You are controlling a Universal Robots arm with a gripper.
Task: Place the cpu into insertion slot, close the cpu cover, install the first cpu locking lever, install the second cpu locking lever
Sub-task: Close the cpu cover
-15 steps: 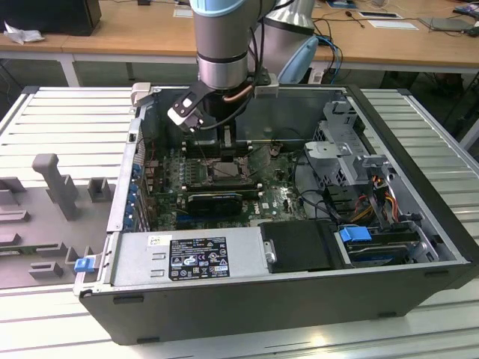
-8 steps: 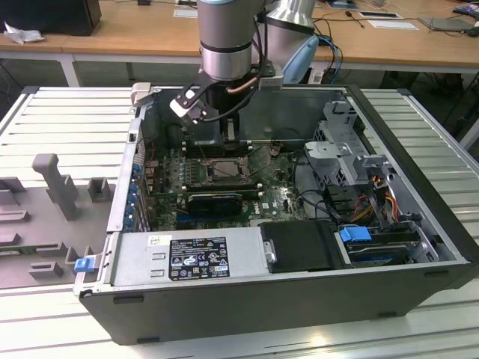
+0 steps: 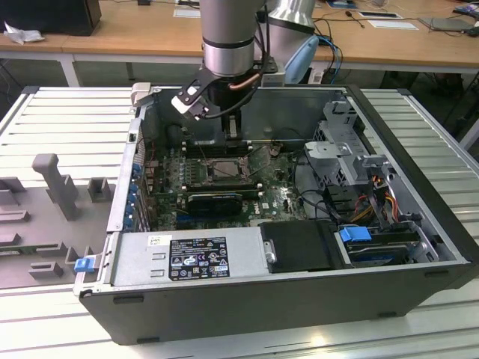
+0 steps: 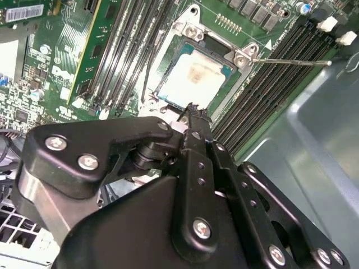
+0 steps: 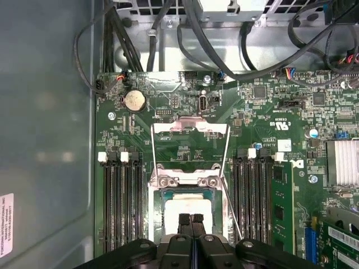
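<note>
The cpu (image 5: 187, 206) lies flat in the insertion slot (image 5: 159, 197), its pale face up; the second wrist view shows the cpu (image 4: 193, 75) inside the silvery-edged insertion slot (image 4: 196, 31). The cpu cover (image 5: 190, 126) stands swung open, away from the slot. A thin locking lever (image 5: 233, 210) sticks out unlatched beside the slot, and the lever (image 4: 291, 61) also crosses the memory slots. My gripper (image 5: 190, 219) hangs just over the near edge of the cpu, fingers shut together with nothing between them. From outside, the gripper (image 3: 227, 129) reaches into the open case above the insertion slot (image 3: 224, 170).
Long black memory slots (image 5: 120, 202) flank the socket on both sides. A green card (image 5: 281, 202) stands beside them. Cables (image 5: 185, 33) run along the board's far edge. A power supply (image 3: 187, 258), a drive cage (image 3: 344, 161) and the case wall (image 5: 45, 140) close in the space.
</note>
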